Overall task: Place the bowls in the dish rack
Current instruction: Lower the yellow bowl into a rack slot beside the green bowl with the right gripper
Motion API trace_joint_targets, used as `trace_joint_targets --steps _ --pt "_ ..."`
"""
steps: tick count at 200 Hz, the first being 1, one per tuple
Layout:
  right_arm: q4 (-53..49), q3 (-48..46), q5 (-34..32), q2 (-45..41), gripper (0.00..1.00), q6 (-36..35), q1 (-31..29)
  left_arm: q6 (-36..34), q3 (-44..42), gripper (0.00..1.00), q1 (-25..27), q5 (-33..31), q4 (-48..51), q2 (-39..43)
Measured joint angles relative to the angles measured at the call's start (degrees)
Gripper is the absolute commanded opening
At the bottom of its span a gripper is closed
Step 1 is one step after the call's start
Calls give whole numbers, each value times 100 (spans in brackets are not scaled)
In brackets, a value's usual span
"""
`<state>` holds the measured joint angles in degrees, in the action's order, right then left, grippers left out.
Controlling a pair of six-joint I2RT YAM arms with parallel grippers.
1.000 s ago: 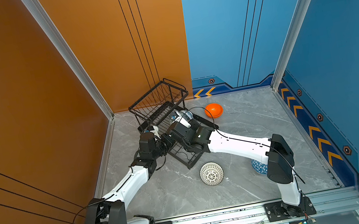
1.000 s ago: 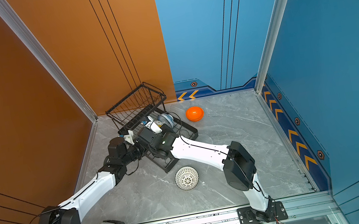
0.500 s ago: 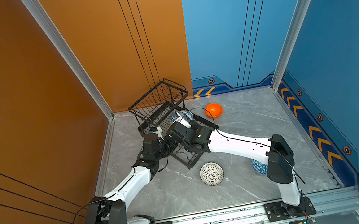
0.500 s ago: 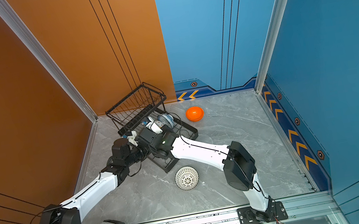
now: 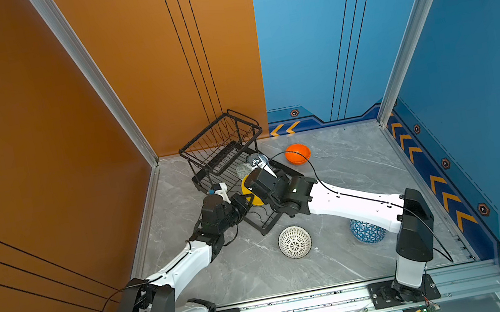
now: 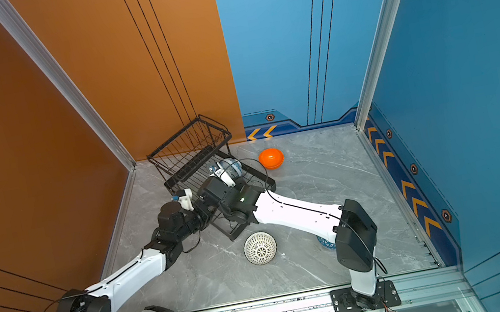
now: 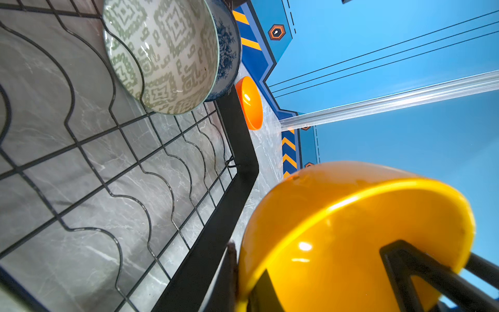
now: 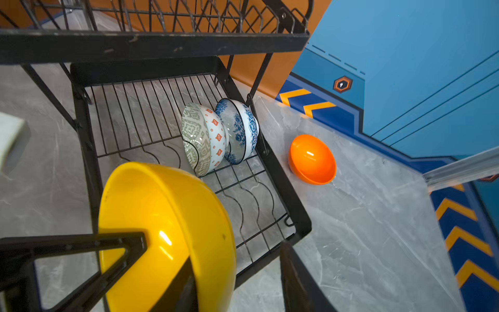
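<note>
The left tool (image 5: 244, 200) is clamped tight on the rim of the yellow bowl (image 7: 351, 216), one finger inside and one outside. It holds the bowl on edge over the end of the dish rack (image 8: 151, 46) away from its raised basket; whether the bowl touches the tray wires cannot be told. The right tool (image 8: 213, 241) stands parted about the same bowl, with one finger over the yellow inside and the other clear of the outer wall, so it grips nothing. Farther along the dish rack's tray, toward the basket, the pale green bowl (image 8: 195, 137) and the white-and-blue floral bowl (image 8: 243, 129) stand on edge in the curved dividers, close together. The right wrist view shows orange diamonds on the green bowl's white outside, while the left wrist view shows only its green-patterned inside. The orange bowl (image 5: 297, 153) sits on the grey desk (image 5: 263, 276) just beside the dish rack's long side, near a wall strip painted with orange chevrons (image 8: 305, 102). Only the top views show the white lattice bowl (image 5: 294, 242), right way up near the dish rack's corner, and the blue triangle bowl (image 5: 366, 232), farther from the dish rack and partly behind the right arm (image 5: 354, 206).
</note>
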<state>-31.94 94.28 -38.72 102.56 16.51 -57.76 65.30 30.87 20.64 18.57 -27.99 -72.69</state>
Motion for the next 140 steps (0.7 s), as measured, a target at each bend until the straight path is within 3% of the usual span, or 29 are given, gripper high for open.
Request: trace_joint_targets --steps 18,40,71,120,140 --pt "63 -175 162 -210 69 107 46 201 -90 0 61 -177 -264 0" --pt "201 -422 343 -498 75 315 87 426 -142 0 151 -448 -551 0" --pt "562 -920 608 -946 74 651 92 710 -262 0 317 -898 -944 4" --pt "1233 -1784 905 -1331 63 1305 264 1082 -389 0 398 -1482 -1270 -11" --pt "1600 -2149 1113 -1355 64 1543 337 1165 -389 0 452 -1556 -1449 -66"
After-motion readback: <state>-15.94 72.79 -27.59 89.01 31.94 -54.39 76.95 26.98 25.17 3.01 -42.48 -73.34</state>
